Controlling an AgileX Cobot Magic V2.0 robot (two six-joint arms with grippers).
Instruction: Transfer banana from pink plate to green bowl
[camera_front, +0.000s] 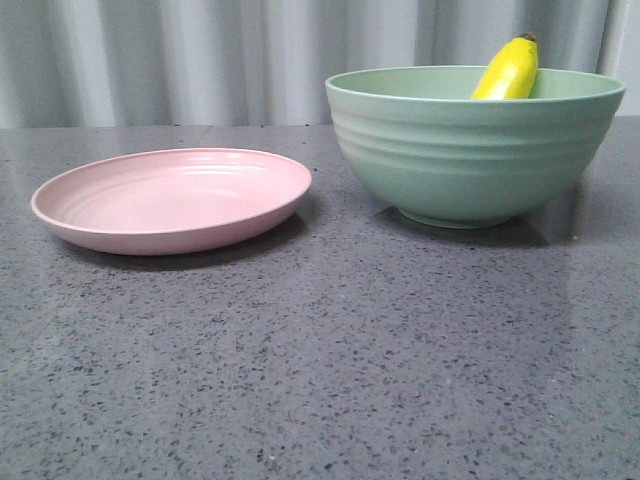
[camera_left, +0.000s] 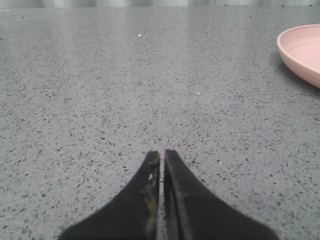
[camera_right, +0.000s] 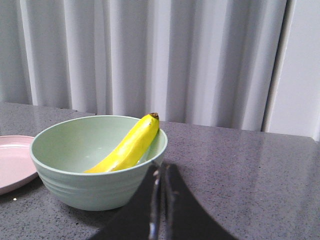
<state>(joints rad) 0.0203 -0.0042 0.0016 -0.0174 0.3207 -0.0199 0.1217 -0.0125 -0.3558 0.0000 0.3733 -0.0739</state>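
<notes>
The banana (camera_front: 509, 70) leans inside the green bowl (camera_front: 470, 150) at the right, its dark tip sticking up over the far rim. The pink plate (camera_front: 172, 198) lies empty at the left. In the right wrist view the banana (camera_right: 129, 146) rests slanted against the wall of the bowl (camera_right: 95, 185), and my right gripper (camera_right: 161, 167) is shut and empty just outside the bowl's rim. In the left wrist view my left gripper (camera_left: 162, 153) is shut and empty over bare table, with the edge of the pink plate (camera_left: 301, 52) well away from it. Neither gripper shows in the front view.
The grey speckled table (camera_front: 330, 370) carries only the plate and the bowl. A pale pleated curtain (camera_front: 200, 60) hangs behind the table. The pink plate's edge (camera_right: 12, 165) shows beside the bowl in the right wrist view.
</notes>
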